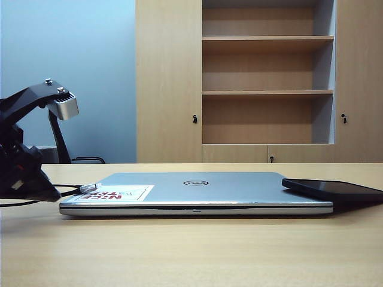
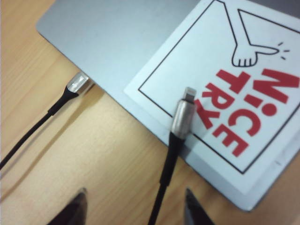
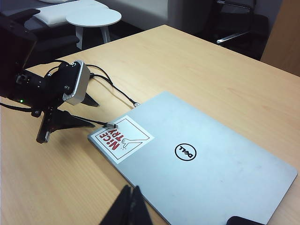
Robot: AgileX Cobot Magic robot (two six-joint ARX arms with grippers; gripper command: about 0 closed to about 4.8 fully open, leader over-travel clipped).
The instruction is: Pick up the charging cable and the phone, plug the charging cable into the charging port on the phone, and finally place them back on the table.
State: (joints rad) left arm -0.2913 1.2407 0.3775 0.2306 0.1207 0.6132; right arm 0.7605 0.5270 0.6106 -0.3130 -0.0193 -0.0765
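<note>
The left gripper [image 2: 133, 208] hung with fingers spread over the charging cable [image 2: 169, 159], whose plug lay on the laptop [image 2: 117, 42] sticker's edge; closing too far back risked pinching limp cord and letting the plug droop. The right gripper [image 3: 127, 206], fingers pressed together and empty, waited above the laptop's near side. Only the exterior view showed the whole phone [image 1: 335, 190], propped on the laptop's far corner above the table [image 1: 191, 251]; both wrist views revealed a second plug [image 2: 77, 84].

The left hand [image 1: 51, 192] is hovering by the table's [image 1: 191, 251] left edge, just behind the charging cable's [image 1: 90, 188] plug, which is lying on the laptop's [image 1: 197, 192] sticker; the phone [image 1: 332, 189] is resting at the laptop's right end.
</note>
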